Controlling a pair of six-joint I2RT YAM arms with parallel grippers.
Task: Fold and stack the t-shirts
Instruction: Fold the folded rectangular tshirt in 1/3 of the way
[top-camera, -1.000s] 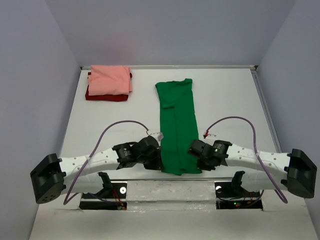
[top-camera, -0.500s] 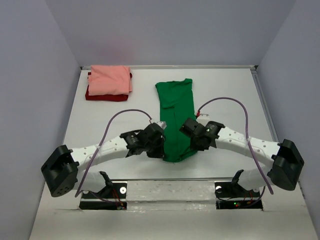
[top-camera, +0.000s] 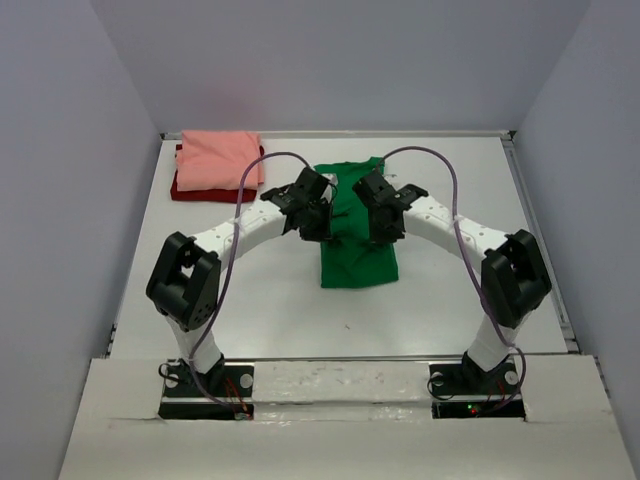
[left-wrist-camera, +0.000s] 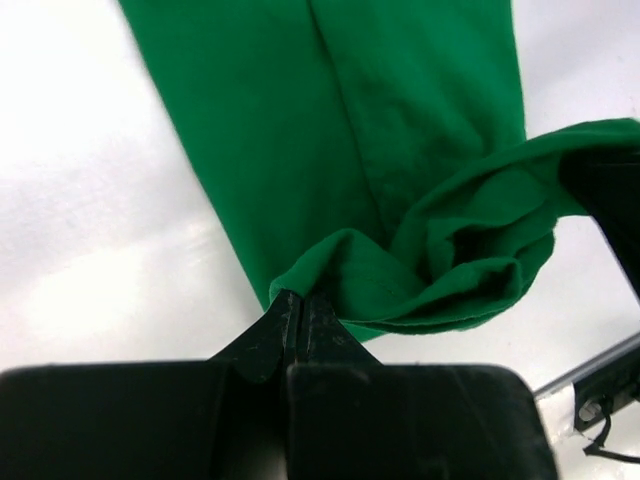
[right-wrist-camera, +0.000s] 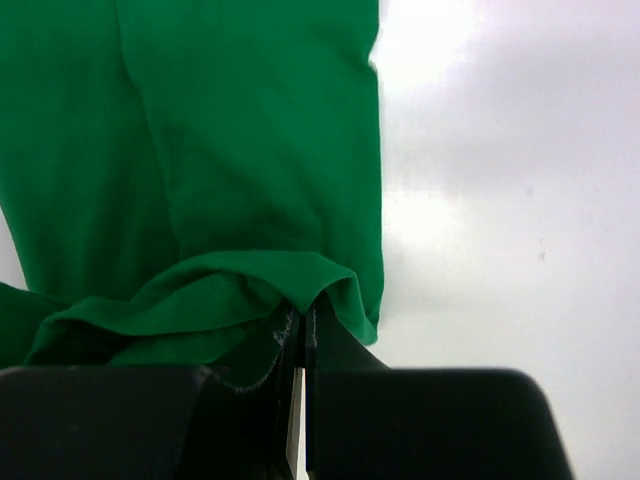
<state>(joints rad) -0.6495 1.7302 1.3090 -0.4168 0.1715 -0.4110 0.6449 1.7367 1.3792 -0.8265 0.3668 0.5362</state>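
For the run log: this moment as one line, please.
phase: folding green t-shirt | left hand: shut on its edge | right hand: shut on its edge | stack: pink t-shirt on dark red t-shirt

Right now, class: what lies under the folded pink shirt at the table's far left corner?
A dark red shirt peeks out beneath the pink shirt; most of it is covered.

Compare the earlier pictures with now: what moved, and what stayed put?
The left gripper and right gripper, shut throughout on the near hem of the bright green cotton t-shirt, carried it forward over the shirt's far half, folding it shorter. Nothing was released. The salmon pink t-shirt on the dark red t-shirt stayed in the far left corner.
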